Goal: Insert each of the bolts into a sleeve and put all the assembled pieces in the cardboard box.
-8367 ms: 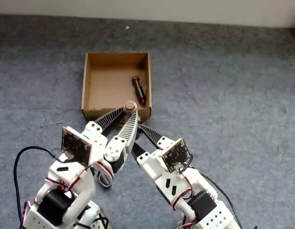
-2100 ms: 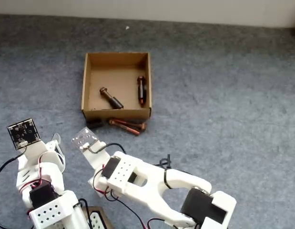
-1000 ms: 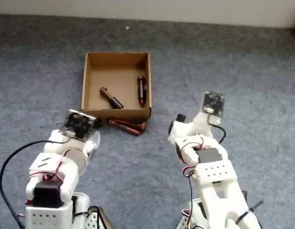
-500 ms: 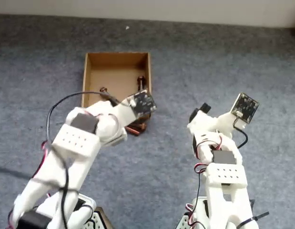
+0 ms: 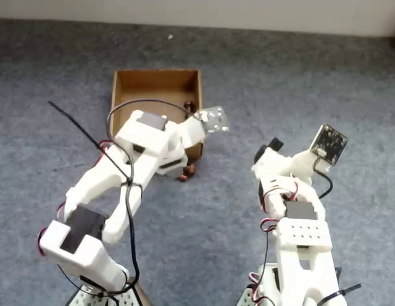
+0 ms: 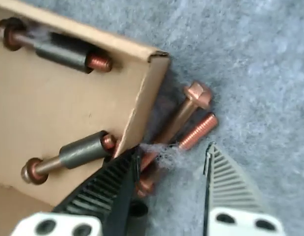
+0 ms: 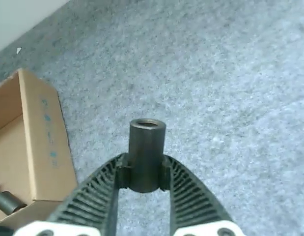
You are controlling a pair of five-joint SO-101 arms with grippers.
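Note:
Two loose copper bolts (image 6: 183, 115) lie side by side on the carpet against the outside of the cardboard box (image 6: 142, 93). My left gripper (image 6: 174, 152) hangs open just above them, one finger near the box wall and one on the carpet side. Inside the box lie two assembled pieces (image 6: 63, 46), each a bolt in a dark sleeve. In the high view the left arm covers the box's (image 5: 156, 86) front left part, and a bolt end (image 5: 188, 169) peeks out. My right gripper (image 7: 145, 164) is shut on a dark sleeve (image 7: 147, 147), held upright above the carpet to the right of the box.
Grey carpet covers the whole table around the box. The right arm (image 5: 293, 191) stands well clear of the left arm, with open carpet between them. A pale wall strip runs along the far edge.
The left arm has swung forward and right, from beside the box to near its front right corner above the loose bolts. The right arm has held still for the last half second.

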